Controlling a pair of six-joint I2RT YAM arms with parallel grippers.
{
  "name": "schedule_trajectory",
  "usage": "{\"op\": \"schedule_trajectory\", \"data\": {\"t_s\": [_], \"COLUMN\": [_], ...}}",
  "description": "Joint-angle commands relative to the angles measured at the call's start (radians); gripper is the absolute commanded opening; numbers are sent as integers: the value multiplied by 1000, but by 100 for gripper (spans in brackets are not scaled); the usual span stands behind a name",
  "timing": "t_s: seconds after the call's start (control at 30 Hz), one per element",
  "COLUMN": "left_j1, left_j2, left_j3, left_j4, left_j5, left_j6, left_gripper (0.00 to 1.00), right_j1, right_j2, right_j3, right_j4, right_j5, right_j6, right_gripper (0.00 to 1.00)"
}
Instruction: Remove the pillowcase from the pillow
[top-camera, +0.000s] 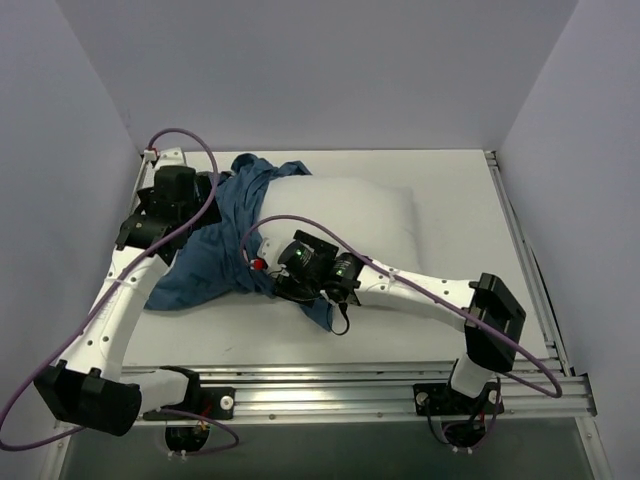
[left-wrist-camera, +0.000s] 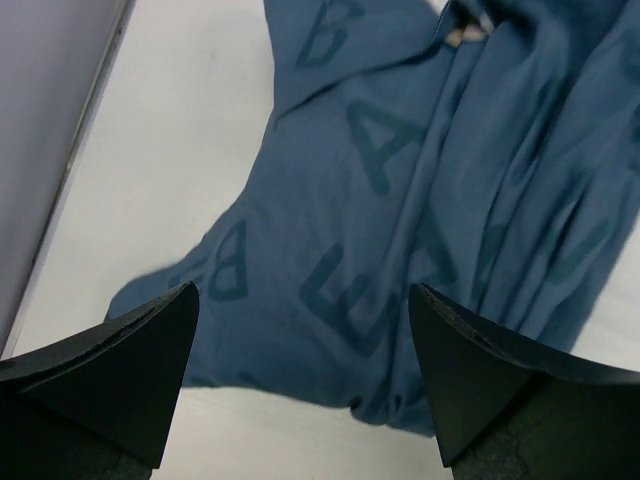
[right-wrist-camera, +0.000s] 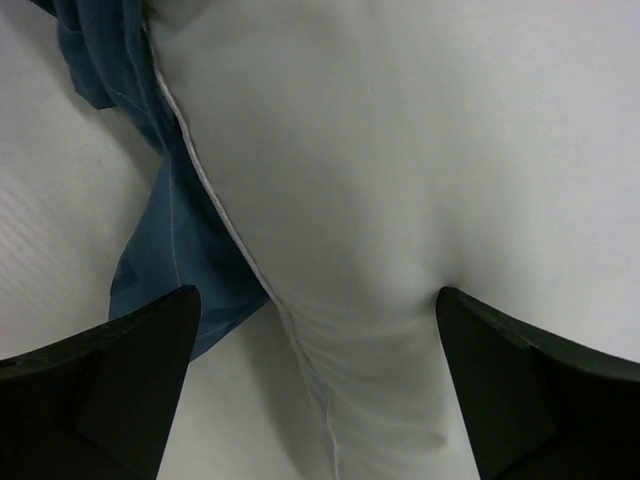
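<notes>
Partly the pillowcase (top-camera: 200, 265) covers the pillow (top-camera: 350, 210); left claw (left-wrist-camera: 302, 295) and right claw (right-wrist-camera: 318, 292) gape wide.

A robotics lab cell: a white desk (top-camera: 460, 200) boxed in by blank pale walls (top-camera: 330, 70), two cabled robot arms (top-camera: 420, 290) bolted to an aluminium rail (top-camera: 340, 385) at its near edge.

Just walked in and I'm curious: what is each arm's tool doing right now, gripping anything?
Left tool: open, holding nothing, over the pillowcase.
Right tool: open, holding nothing, over the pillow.
</notes>
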Motion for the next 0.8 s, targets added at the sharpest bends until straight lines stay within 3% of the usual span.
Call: {"op": "schedule_trajectory", "data": {"t_s": [0.0, 0.27, 0.3, 0.37, 0.4, 0.43, 0.47, 0.77], "left_j1": [16, 26, 26, 26, 26, 26, 24, 9], "left_j2": [-60, -131, -134, -151, -157, -168, -169, -168], "left_j3": [-65, -149, -155, -169, -175, -182, -194, -215], "left_j4": [-55, -66, -66, -67, -66, -66, -64, -57], "left_j5": [47, 58, 58, 58, 58, 60, 63, 254], "left_j6": [-45, -26, -21, -13, -12, -10, -4, -18], "left_gripper": [94, 94, 94, 94, 94, 94, 94, 95], "right_j1": [4, 5, 4, -2, -11, -17, -27, -183], "right_j2": [66, 251, 265, 291, 293, 289, 270, 111], "right_j3": [26, 14, 14, 37, 45, 54, 74, 189], "right_j4": [66, 306, 323, 319, 310, 282, 265, 73], "right_j5": [108, 349, 360, 348, 337, 294, 264, -166], "right_j6": [-85, -145, -147, -139, -126, -86, -60, 270], "right_gripper": [100, 100, 95, 66, 45, 12, 0, 0]}}
